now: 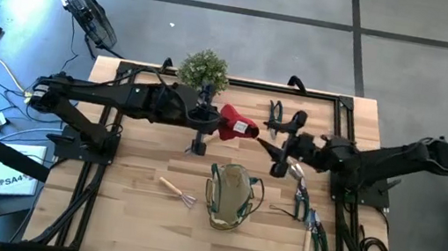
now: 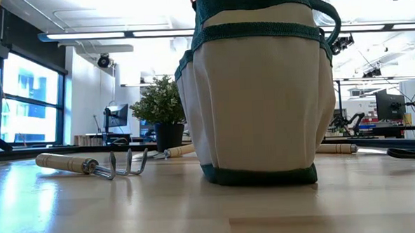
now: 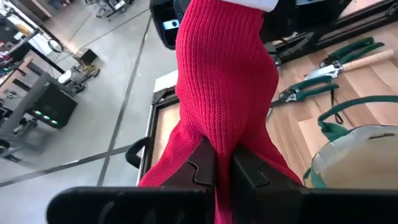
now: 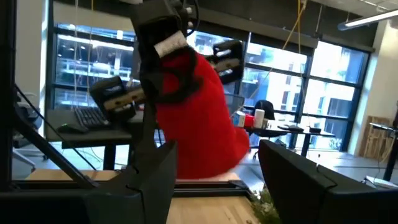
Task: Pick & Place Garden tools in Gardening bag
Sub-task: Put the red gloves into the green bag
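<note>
From the low view, the gardening bag [image 2: 255, 93] filled the middle of the frame and its mouth and handles ran off the top edge, so I could not see inside. It also hid the tools behind it, leaving only handle ends showing. In my left wrist view the red knitted piece [image 3: 224, 81] covered my fingertips [image 3: 205, 168] and was cut off at the top. From above, the tools by my right arm [image 1: 310, 217] were too small to tell apart.

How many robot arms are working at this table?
2. The left arm's gripper is shut on the red knitted piece, beyond the bag. The right arm's gripper stands open just right of that piece. None looks hidden.
</note>
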`<act>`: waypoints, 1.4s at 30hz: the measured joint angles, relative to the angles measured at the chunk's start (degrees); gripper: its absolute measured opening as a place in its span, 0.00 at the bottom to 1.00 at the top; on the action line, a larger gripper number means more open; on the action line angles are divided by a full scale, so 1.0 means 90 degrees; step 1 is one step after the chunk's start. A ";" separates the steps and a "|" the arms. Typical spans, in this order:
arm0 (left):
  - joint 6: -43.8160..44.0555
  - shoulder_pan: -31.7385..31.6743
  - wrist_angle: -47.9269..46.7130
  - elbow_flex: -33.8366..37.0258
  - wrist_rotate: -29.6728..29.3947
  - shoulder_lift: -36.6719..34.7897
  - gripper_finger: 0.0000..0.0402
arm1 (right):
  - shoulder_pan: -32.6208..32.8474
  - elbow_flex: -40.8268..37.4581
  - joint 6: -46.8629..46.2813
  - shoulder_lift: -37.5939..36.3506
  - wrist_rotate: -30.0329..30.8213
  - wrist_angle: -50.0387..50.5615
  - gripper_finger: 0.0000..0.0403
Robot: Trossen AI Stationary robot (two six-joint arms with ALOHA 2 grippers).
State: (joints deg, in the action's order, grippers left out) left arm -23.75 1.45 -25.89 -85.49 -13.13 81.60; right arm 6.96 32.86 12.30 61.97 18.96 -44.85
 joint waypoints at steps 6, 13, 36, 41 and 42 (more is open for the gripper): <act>0.0000 -0.0002 -0.0143 0.0002 0.0022 0.0119 0.02 | -0.0045 0.0228 -0.0211 0.0525 -0.0105 0.0002 0.54; 0.0018 0.0000 -0.0139 0.0002 0.0025 0.0119 0.02 | -0.0042 0.0274 -0.0380 0.0710 -0.0492 0.0035 0.54; 0.0002 0.0000 -0.0116 0.0002 0.0066 0.0209 0.02 | -0.0432 0.0274 -0.0450 0.0844 -0.1161 0.0054 0.54; 0.0002 -0.0002 -0.0109 0.0002 0.0059 0.0209 0.02 | -0.0544 0.0277 -0.0381 0.1049 -0.1219 -0.0060 0.54; 0.0002 -0.0002 -0.0116 0.0002 0.0059 0.0209 0.02 | -0.0581 0.0277 -0.0381 0.1086 -0.1280 -0.0087 0.54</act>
State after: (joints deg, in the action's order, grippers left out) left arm -23.73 1.43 -26.94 -85.47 -12.60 83.48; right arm 1.74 35.35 8.86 71.74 7.45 -45.64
